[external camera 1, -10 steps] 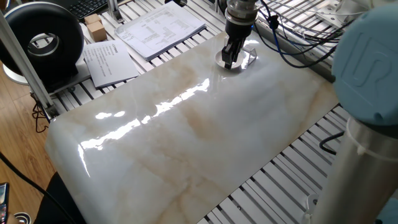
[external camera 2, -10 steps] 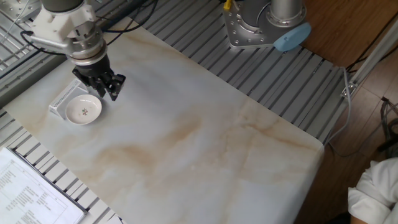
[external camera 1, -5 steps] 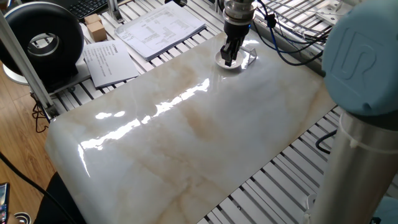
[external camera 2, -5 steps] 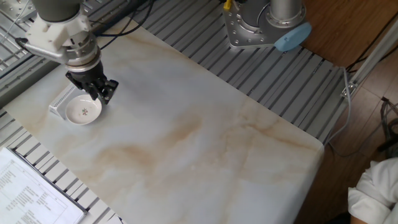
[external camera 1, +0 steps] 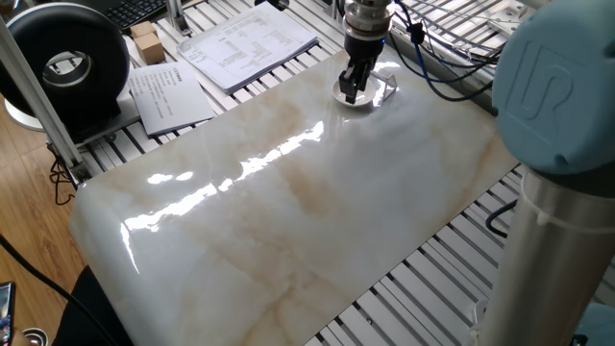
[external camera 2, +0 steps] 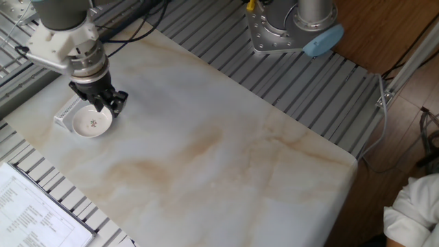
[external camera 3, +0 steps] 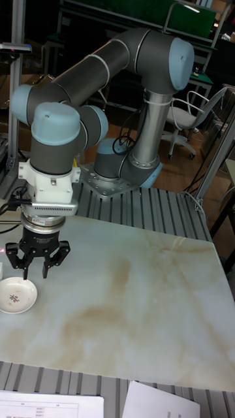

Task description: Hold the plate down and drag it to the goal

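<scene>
The plate (external camera 2: 91,123) is a small white dish with a tiny mark in its middle, lying at the marble slab's far corner. It also shows under the fingers as plate (external camera 1: 347,95) and as plate (external camera 3: 17,294). The goal (external camera 2: 68,110) is a clear ridged bracket touching the plate's outer rim; it glints as goal (external camera 1: 386,86). My gripper (external camera 2: 110,106) hangs over the plate's rim on the side away from the goal. Its fingers stand apart with nothing between them, as gripper (external camera 3: 34,269) shows. I cannot tell whether the fingertips touch the rim. Gripper (external camera 1: 353,91) hides part of the plate.
Printed paper sheets (external camera 1: 252,40) and a second sheet (external camera 1: 168,94) lie beyond the slab's edge, near a black round device (external camera 1: 67,62). Cables (external camera 1: 452,67) trail by the goal. The arm's base (external camera 2: 288,27) stands on the slatted table behind the marble slab (external camera 2: 226,158).
The gripper has shifted slightly sideways at the plate's rim, closer to the goal. The plate and goal have not moved.
</scene>
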Robot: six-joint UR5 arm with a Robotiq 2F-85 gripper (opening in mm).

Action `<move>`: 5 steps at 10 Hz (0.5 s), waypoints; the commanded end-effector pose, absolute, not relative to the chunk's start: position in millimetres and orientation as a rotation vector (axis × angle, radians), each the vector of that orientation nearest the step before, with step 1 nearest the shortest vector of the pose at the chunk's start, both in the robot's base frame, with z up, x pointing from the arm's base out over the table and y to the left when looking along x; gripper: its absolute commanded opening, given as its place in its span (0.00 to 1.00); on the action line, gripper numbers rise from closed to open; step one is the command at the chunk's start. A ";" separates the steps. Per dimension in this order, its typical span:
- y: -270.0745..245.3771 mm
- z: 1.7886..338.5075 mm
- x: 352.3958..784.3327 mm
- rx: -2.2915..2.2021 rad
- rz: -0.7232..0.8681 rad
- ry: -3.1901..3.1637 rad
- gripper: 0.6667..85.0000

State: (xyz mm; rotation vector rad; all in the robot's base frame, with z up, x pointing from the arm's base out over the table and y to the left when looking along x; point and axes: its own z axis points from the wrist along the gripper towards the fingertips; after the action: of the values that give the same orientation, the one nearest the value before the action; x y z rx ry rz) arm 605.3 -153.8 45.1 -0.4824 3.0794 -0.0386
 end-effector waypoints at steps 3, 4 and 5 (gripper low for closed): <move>-148.2 33.6 627.4 -0.443 -0.045 3.064 0.51; -152.6 33.8 629.0 -0.434 -0.072 3.061 0.50; -151.3 29.5 634.0 -0.428 -0.074 3.052 0.49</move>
State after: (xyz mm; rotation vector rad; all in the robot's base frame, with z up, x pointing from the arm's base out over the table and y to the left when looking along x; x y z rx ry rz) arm 624.0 -152.2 34.2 -0.4576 3.0666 -0.0680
